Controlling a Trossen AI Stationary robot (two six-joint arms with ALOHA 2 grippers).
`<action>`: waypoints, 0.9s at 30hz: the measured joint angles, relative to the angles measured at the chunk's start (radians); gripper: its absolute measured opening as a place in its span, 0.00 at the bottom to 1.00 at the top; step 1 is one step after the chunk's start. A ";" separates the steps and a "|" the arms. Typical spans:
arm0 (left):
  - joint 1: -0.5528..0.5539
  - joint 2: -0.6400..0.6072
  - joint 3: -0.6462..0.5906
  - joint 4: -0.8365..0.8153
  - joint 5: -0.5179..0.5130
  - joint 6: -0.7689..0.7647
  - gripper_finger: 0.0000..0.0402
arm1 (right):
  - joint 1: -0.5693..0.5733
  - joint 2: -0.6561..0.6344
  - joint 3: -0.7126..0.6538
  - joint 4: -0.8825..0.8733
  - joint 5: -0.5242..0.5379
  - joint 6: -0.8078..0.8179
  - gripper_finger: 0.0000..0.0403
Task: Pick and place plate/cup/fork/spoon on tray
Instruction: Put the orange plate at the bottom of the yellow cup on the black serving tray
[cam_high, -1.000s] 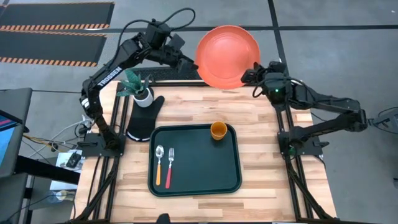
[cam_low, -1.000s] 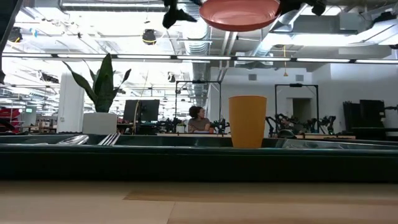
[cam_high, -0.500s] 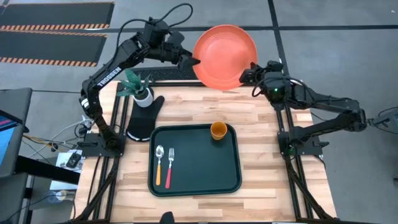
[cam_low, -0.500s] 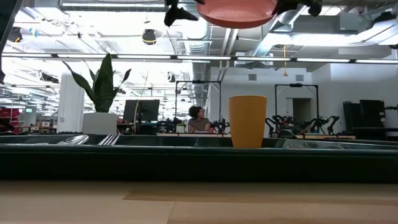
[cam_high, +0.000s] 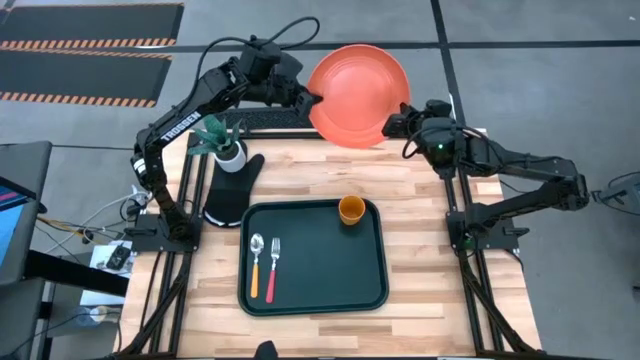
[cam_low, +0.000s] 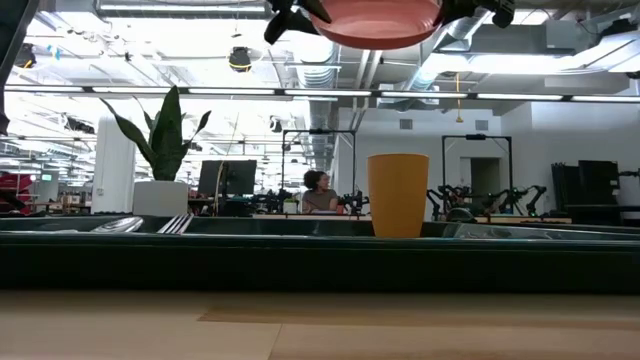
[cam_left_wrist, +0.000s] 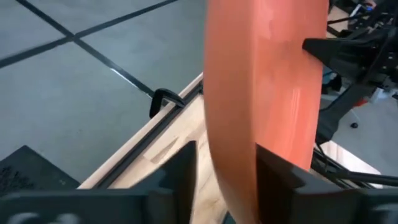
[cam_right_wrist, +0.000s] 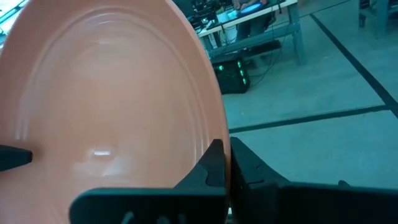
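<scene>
The small orange plastic cup (cam_high: 351, 209), orange-handled metal spoon (cam_high: 256, 262) and red-handled fork (cam_high: 274, 264) lie on the dark rectangular tray (cam_high: 320, 285). The large round orange-red plastic plate (cam_high: 358, 80) hangs beyond the desk (cam_high: 420, 250), the right claw (cam_high: 388, 124) pinching its rim and the left claw (cam_high: 312, 98) straddling the opposite edge; placing it remains.

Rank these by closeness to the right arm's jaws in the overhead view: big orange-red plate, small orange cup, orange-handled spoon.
1. Big orange-red plastic plate: gripped at its right rim.
2. Small orange plastic cup: tray's far right corner.
3. Orange-handled metal spoon: tray's left side, farthest.
</scene>
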 joint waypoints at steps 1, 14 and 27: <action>0.000 0.000 0.000 0.000 -0.005 -0.001 0.24 | 0.000 0.000 0.000 0.001 0.000 0.000 0.02; -0.025 0.000 0.000 -0.086 -0.088 0.009 0.01 | 0.011 -0.030 0.000 -0.003 -0.032 -0.125 0.24; -0.226 -0.035 -0.063 -0.604 -0.002 0.043 0.00 | 0.111 -0.268 0.018 -0.009 -0.021 -0.299 0.64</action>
